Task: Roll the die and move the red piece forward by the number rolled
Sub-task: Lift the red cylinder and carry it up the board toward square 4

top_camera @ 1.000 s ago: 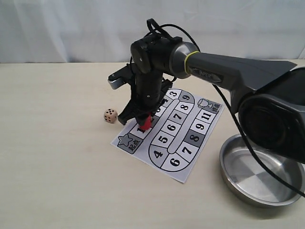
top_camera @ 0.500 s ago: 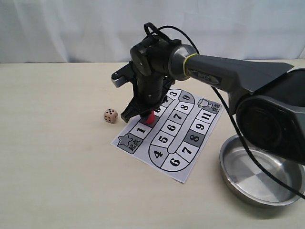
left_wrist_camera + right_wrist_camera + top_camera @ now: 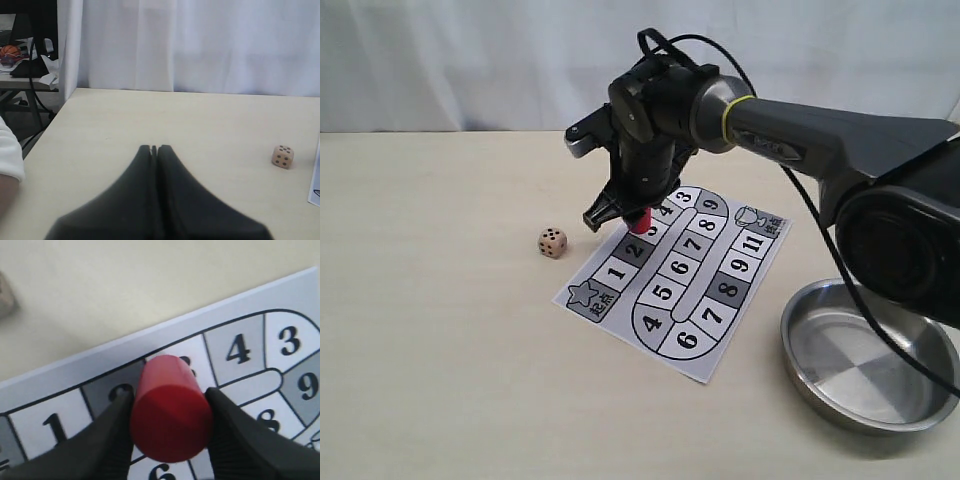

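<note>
The red piece [image 3: 641, 221] [image 3: 170, 407], a bright red cylinder, hangs above the numbered game board [image 3: 720, 320] [image 3: 240, 325], over the squares just past 2. My right gripper [image 3: 638, 222] [image 3: 170, 412] is shut on it, one black finger pressed to each side. The die [image 3: 552, 242] [image 3: 282, 156], a pale beige cube with black pips, rests on the table left of the board, apart from both grippers. Only the left wrist view shows my left gripper [image 3: 154, 148], held well above bare tabletop with its jaws pressed together and nothing between them.
A round steel bowl [image 3: 868, 360] stands at the front right, beside the board. A white curtain [image 3: 470, 60] backs the table. The right arm [image 3: 800, 140] stretches over the board from the right. The table's edge [image 3: 60, 107] and clutter beyond it show in the left wrist view.
My right gripper has lifted the red piece off square 1 and carried it farther along the board, past square 2. The die and the left gripper have not moved.
</note>
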Robot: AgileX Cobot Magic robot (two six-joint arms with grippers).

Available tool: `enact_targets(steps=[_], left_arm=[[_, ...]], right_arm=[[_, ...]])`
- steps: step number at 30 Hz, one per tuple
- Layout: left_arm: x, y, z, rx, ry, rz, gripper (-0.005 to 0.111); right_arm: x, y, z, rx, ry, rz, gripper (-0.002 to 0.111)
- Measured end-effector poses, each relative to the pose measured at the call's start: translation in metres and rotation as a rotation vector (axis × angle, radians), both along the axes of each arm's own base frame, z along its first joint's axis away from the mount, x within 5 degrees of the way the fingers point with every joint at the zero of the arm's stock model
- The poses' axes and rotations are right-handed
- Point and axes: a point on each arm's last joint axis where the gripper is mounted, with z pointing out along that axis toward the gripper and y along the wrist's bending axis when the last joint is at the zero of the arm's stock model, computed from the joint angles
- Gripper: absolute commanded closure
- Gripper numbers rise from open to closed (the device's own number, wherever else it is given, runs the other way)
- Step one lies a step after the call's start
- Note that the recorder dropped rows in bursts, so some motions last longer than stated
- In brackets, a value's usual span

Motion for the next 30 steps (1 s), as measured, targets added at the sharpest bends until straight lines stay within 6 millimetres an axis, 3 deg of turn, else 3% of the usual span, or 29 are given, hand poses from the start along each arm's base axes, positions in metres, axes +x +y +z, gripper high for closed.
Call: enact_targets(steps=[4, 9, 16, 24, 30], left_arm=[[0.000, 0.000, 0.000, 0.000, 0.000, 0.000, 0.107], [0.000, 0.000, 0.000, 0.000, 0.000, 0.000, 0.107], [0.000, 0.000, 0.000, 0.000, 0.000, 0.000, 0.107], [0.000, 0.000, 0.000, 0.000, 0.000, 0.000, 0.107], [0.000, 0.000, 0.000, 0.000, 0.000, 0.000, 0.107]], right_arm=[[0.013, -0.018, 0.002, 0.030, -0.030, -0.072, 0.104], [0.018, -0.021, 0.001, 0.151, -0.008, -0.128, 0.104], [0.020, -0.017, -0.027, 0.162, 0.040, -0.139, 0.104], [0.020, -0.018, -0.025, 0.147, 0.029, -0.133, 0.104], [0.026, -0.024, -0.011, 0.114, -0.054, -0.114, 0.104]])
